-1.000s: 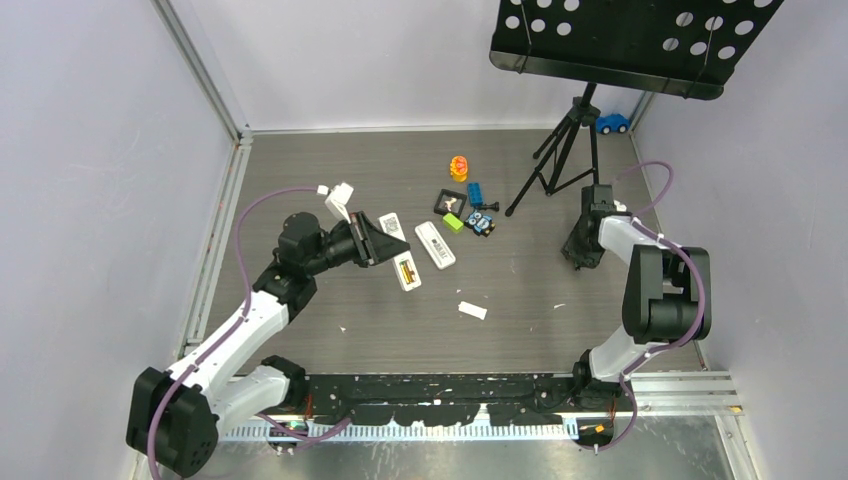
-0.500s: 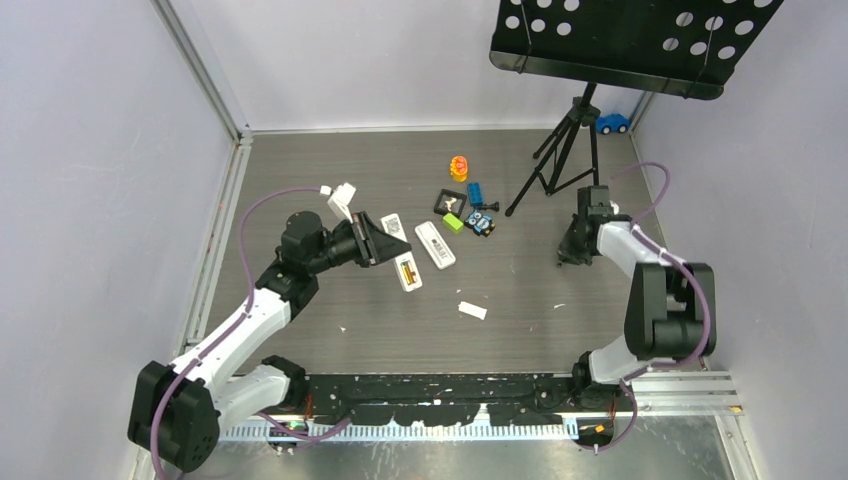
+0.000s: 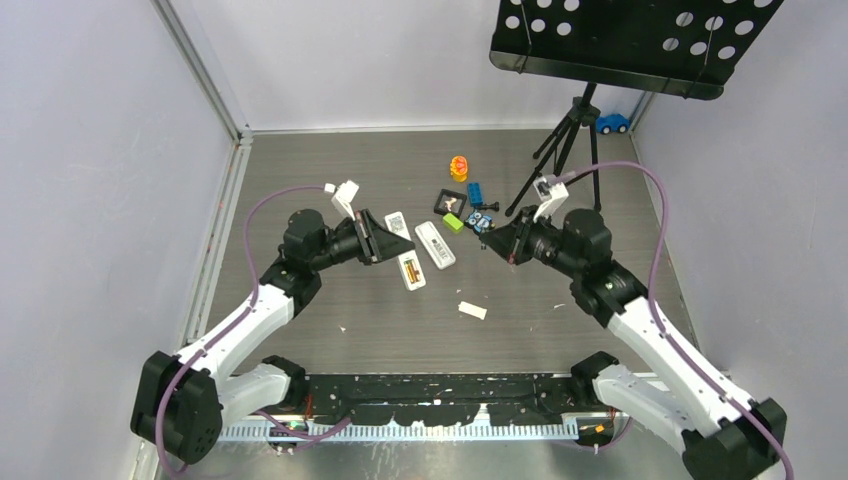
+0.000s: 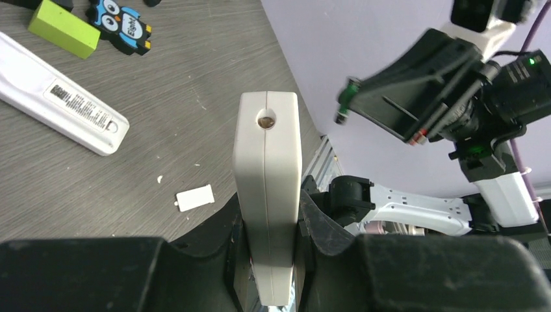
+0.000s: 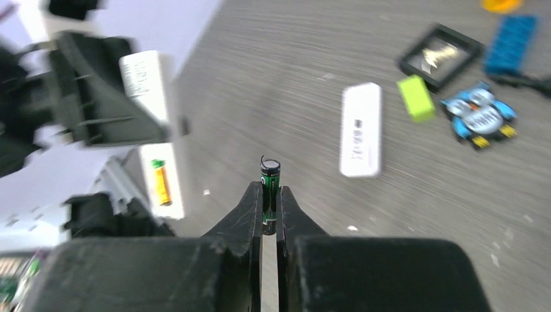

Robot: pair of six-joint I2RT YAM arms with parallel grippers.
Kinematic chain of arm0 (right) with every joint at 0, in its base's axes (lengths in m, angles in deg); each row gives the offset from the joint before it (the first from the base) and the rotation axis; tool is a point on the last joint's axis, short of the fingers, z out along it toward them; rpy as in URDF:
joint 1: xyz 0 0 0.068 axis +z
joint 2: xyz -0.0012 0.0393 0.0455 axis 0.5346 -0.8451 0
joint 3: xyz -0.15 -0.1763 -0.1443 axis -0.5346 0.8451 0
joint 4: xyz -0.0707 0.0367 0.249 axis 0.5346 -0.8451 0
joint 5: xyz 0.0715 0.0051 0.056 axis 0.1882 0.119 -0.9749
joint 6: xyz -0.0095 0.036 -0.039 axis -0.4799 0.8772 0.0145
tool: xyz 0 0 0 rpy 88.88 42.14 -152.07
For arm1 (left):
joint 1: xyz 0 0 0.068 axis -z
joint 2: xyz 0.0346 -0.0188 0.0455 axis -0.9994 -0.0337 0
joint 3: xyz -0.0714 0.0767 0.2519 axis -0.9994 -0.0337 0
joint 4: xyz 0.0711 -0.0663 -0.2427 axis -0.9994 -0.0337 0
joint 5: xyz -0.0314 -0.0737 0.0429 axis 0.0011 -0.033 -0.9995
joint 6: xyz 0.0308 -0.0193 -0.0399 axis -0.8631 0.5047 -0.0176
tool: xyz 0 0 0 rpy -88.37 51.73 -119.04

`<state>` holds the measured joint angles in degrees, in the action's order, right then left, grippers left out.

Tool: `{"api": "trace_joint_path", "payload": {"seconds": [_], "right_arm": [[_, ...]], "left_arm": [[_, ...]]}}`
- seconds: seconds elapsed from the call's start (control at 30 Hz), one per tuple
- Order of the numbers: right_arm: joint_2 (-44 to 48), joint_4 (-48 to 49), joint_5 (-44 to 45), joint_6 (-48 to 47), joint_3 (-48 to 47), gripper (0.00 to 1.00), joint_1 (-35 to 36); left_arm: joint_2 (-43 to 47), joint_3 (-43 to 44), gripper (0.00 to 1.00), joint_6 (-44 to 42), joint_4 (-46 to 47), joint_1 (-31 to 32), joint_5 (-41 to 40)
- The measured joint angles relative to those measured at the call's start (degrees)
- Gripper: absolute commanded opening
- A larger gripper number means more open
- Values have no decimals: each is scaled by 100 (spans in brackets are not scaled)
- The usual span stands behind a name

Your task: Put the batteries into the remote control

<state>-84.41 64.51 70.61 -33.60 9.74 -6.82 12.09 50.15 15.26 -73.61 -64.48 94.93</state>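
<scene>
The left jaws squeeze the white remote (image 4: pixel 266 182) tight and hold it up flat, above the tabletop (image 3: pixel 330 180). I think that makes it easy to reach. The right jaws pinch one battery (image 5: pixel 269 188) sideways, close by, likely ready to push in.

White, black-jointed arms (image 3: pixel 245 322) (purple cables (image 3: pixel 262 215) alongside) end in black left gripper (image 3: pixel 385 236), right gripper (image 3: pixel 497 246).

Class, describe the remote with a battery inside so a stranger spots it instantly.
Above the grey table, look in the left gripper. One white remote is held there; unlike the remote on the table, this remote shows an orange battery in its open back.
</scene>
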Motion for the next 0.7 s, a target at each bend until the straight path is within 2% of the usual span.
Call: {"api": "trace_joint_path", "payload": {"seconds": [0.23,0.5,0.7], "right_arm": [[780,1058,-1508,125,280,2,199],[597,1915,-2813,525,264,2,507],[319,2006,-3169,560,162,2,914]], "left_arm": [[-87,0,0,157,485,0,306],[-273,-33,0,586,1226,0,726],[-295,-114,0,796,1744,0,988]]}}
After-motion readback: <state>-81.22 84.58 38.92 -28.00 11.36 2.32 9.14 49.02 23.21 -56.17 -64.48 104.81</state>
